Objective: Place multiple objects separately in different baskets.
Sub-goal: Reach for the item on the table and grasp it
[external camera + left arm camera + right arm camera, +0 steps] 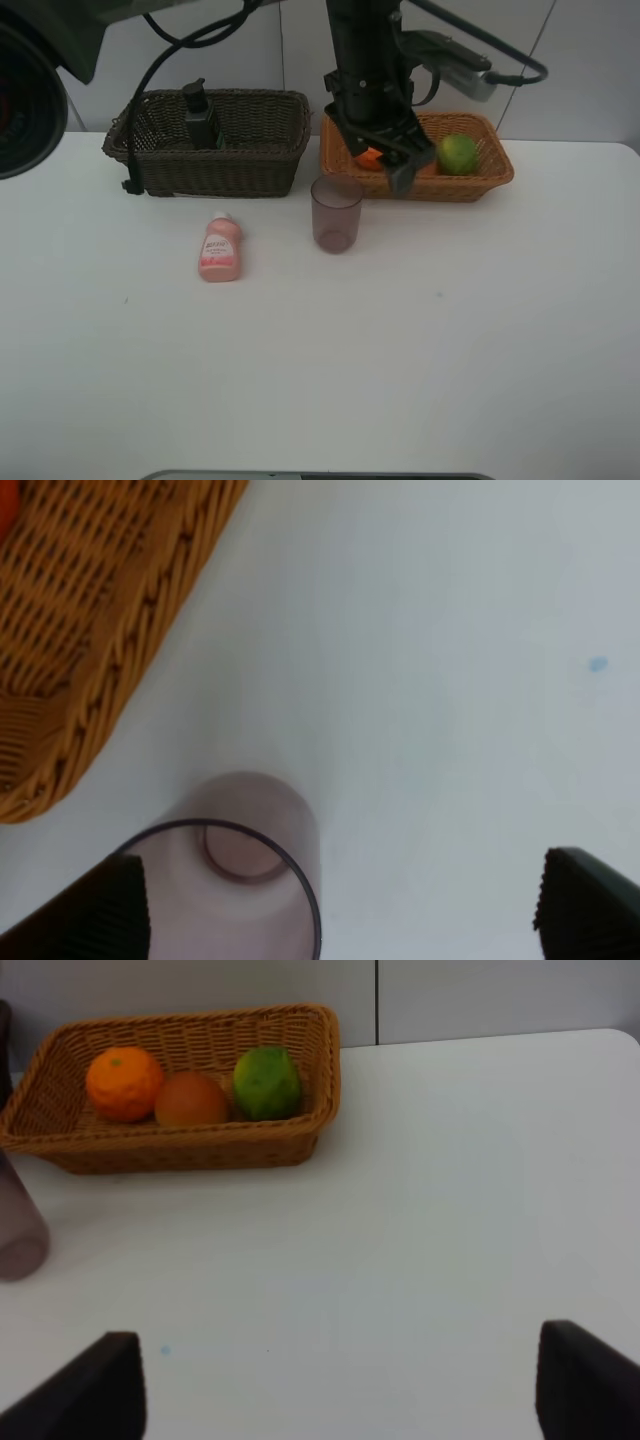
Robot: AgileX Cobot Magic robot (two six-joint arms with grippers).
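The dark brown basket (pixel 215 165) holds the dark green pump bottle (pixel 202 118). In the orange-tan basket (pixel 470 185) (pixel 180 1150) lie the orange (pixel 124 1083), the red-yellow fruit (pixel 192 1101) and the green fruit (pixel 458 154) (pixel 266 1082). The mauve cup (pixel 336 213) (pixel 240 880) (pixel 20 1230) stands upright in front of that basket. The pink bottle (pixel 220 250) lies on the table to its left. My left gripper (pixel 375 155) (pixel 340 910) hangs open above the basket's left end and the cup, holding nothing. My right gripper (pixel 340 1385) is open and empty, and does not show in the exterior view.
The white table (pixel 400 350) stretches wide in front of the baskets. A wall stands right behind them. The left arm's black body and cables rise over the gap between the baskets. A small blue speck (pixel 597 664) marks the tabletop.
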